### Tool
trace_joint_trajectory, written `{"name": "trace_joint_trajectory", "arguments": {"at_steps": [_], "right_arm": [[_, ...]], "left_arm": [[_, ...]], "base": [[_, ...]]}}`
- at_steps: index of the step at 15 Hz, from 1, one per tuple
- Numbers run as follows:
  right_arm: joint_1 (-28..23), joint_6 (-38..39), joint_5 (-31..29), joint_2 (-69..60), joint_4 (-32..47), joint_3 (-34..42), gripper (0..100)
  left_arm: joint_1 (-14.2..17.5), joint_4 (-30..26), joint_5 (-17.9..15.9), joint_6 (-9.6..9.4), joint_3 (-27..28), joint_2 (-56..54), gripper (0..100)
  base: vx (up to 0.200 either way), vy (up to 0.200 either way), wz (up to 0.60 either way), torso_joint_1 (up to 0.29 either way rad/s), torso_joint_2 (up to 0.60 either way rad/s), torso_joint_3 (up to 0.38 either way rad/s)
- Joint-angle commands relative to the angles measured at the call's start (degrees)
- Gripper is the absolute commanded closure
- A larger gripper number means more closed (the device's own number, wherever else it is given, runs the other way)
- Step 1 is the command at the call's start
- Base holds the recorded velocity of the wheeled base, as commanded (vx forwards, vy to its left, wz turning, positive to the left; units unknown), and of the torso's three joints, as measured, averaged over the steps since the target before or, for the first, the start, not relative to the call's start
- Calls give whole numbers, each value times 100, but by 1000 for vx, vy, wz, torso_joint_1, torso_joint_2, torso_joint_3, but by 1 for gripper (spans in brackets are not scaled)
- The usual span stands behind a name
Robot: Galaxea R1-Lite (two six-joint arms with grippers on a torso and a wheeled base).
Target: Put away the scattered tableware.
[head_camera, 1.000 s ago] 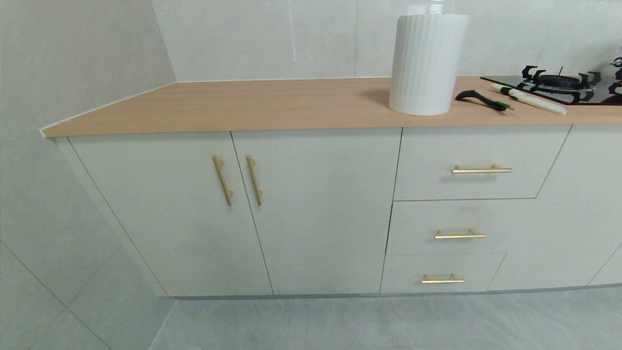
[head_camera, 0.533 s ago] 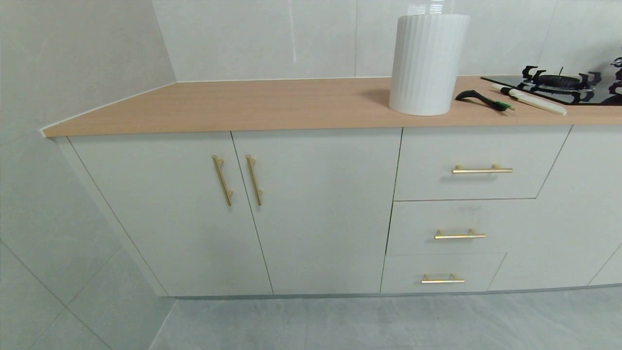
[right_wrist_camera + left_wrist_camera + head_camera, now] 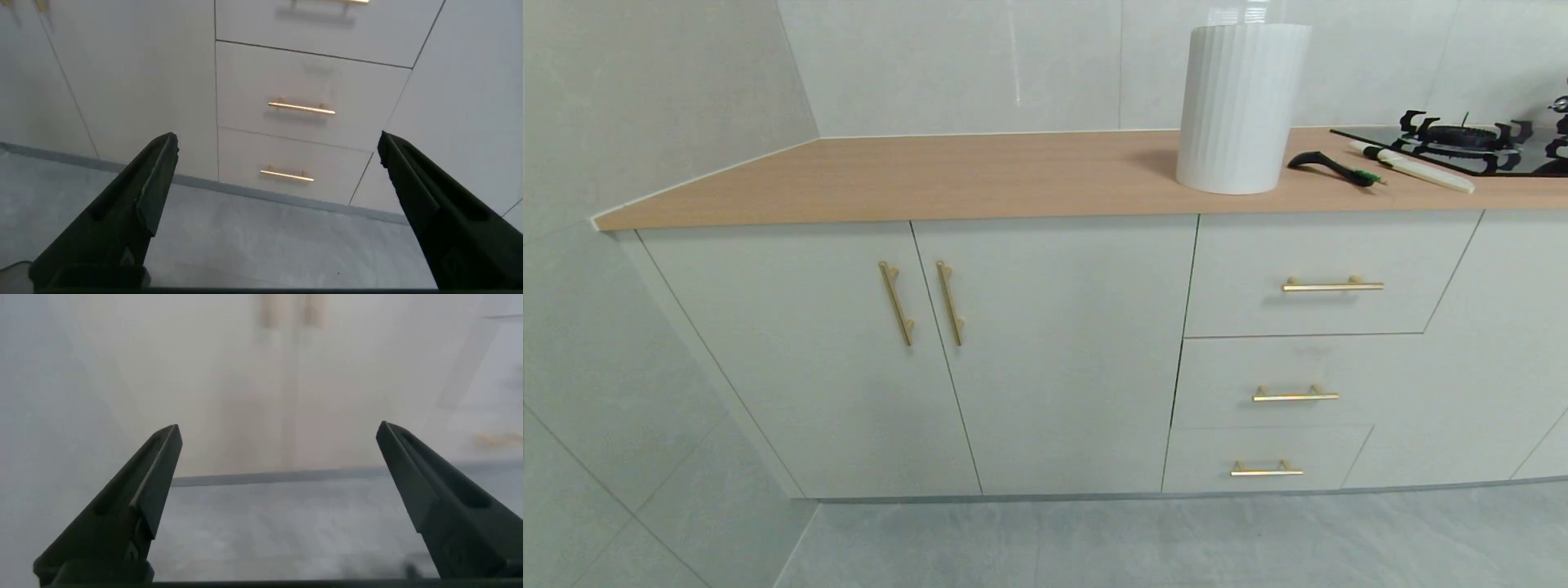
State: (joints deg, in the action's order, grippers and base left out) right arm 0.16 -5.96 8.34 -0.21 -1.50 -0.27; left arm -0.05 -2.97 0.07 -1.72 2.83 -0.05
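Left gripper (image 3: 278, 431): held low before the cabinet front, dark fingers spread wide with nothing between them.
Right gripper (image 3: 278, 139): also low, facing the drawers, fingers wide apart and empty.
Pale grey tiled floor (image 3: 1176, 539): runs up to the plinth of the units.
Two pale cabinet doors with upright brass handles (image 3: 849, 359): shut, at the robot's left.
Three pale drawers with brass bar handles (image 3: 1307, 359): stacked beside the doors, all closed.
Light wooden countertop (image 3: 931, 175): carries the scattered pieces towards its right end.
White ribbed cylindrical holder (image 3: 1240, 106): stands upright on the countertop above the drawers.
Black curved utensil with a green tip (image 3: 1331, 167): lies flat just right of the holder.
Long white utensil with a dark band (image 3: 1417, 167): lies just beyond it, at the edge of the black gas hob (image 3: 1462, 139).
Change: both grippers have moved and turned; the head view matches the earlier ones throughout.
Meaning: the tidy-up appears not yet begun, with both utensils untouched and both arms well below counter height, likely needing to rise and reach right.
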Motion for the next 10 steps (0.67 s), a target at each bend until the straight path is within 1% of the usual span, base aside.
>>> {"name": "trace_joint_trajectory", "arguments": {"at_steps": [1,2,4,5,7,10], "right_arm": [[2,51,-96,21,-8,-8,0],[2,86,-421,21,-26,-8,0],[2,403,-1221,21,27,18,0],[2,473,-1177,30,97,18,0],[2,455,-1106,30,176,18,0],[2,499,-1071,30,176,18,0]], "left_arm": [[5,385,318,102,-283,5,0],[5,306,327,233,-274,5,0],[5,306,292,-30,-274,5,0],[5,306,283,-13,-274,5,0],[5,306,283,119,-274,5,0],[5,306,283,119,-274,5,0]], "base": [[0,0,0,0,0,0],[0,0,0,0,0,0],[0,0,0,0,0,0],[0,0,0,0,0,0],[0,0,0,0,0,0],[0,0,0,0,0,0]]}}
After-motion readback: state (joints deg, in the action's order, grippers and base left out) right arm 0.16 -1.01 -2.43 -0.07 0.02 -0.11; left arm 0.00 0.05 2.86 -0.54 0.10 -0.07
